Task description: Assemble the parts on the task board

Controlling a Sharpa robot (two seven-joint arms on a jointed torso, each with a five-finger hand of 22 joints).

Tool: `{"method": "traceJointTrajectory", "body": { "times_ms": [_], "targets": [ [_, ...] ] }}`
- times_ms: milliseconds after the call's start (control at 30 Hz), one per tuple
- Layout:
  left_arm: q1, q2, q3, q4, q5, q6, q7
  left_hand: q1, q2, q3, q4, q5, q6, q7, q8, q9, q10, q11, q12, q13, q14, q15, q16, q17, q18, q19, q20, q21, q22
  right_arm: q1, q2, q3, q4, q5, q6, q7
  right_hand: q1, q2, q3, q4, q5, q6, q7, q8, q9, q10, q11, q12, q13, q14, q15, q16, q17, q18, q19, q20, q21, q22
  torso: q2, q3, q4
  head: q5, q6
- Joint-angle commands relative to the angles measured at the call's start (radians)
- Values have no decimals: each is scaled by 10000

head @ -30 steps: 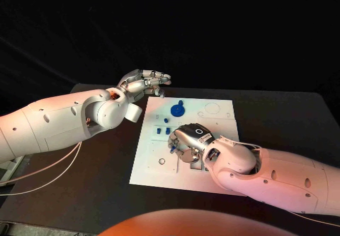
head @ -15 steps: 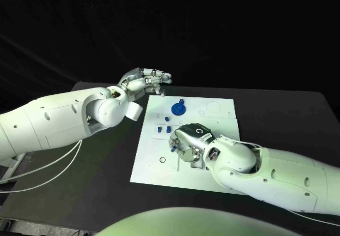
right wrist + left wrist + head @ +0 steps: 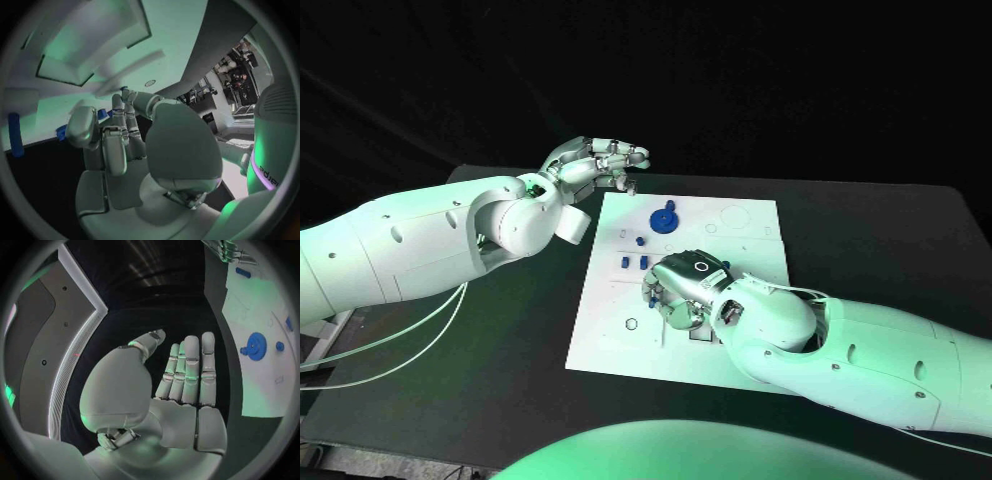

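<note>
Silver right hand (image 3: 684,292) hovers over task board (image 3: 740,222).

- A black table (image 3: 473,370) sits under everything, and it looks dark and flat.
- Two thin white cables (image 3: 401,345) hang in loops above the table's left side.
- The room behind the table is black.

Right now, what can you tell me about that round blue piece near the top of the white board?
The blue gear is a round, toothed disc of plastic look, with a raised hub at its middle. It lies flat on the far part of the white task board. Nothing touches it: the left hand is off the board's far corner, and the right hand is nearer the board's middle.
</note>
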Motion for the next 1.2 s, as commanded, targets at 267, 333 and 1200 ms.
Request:
{"method": "traceJointTrajectory", "body": {
  "times_ms": [267,333,1200],
  "targets": [
    [12,6,6,-14,50,114,-9,32,51,-59,31,11,-85,8,37,8,-92,29,52,-16,-96,-8,-71,-29,113,-10,-8,-45,-24,-27,113,-60,-98,-159,509,51,-326,-34,-24,-70,19,-223,87,-33,42,75,-221,-219,-11,660,20,3,523,-107,-90,23,-110,-16,-1,-4,-1,-15,-11],
    [12,3,6,-13,50,115,-14,32,51,-59,31,11,-85,8,37,8,-92,29,52,-16,-96,-8,-71,-29,113,-10,-8,-45,-24,-27,114,-65,-127,-125,504,67,-546,-135,-104,-51,154,-488,165,-184,-10,-179,-122,-370,-60,654,111,4,511,-99,-138,88,-208,-51,-4,-5,-3,-14,-11],
    [11,-101,0,-33,49,168,-63,37,51,-61,28,9,-89,9,37,7,-109,32,52,-18,-100,-6,-72,-35,113,-12,-6,-50,-32,827,-2136,151,1297,561,-309,-171,-1153,-735,-703,-105,213,-1122,360,-638,-330,-1528,194,-332,-488,515,389,-193,40,38,-395,391,-957,-423,-26,-6,-40,-276,175]
  ]
}}
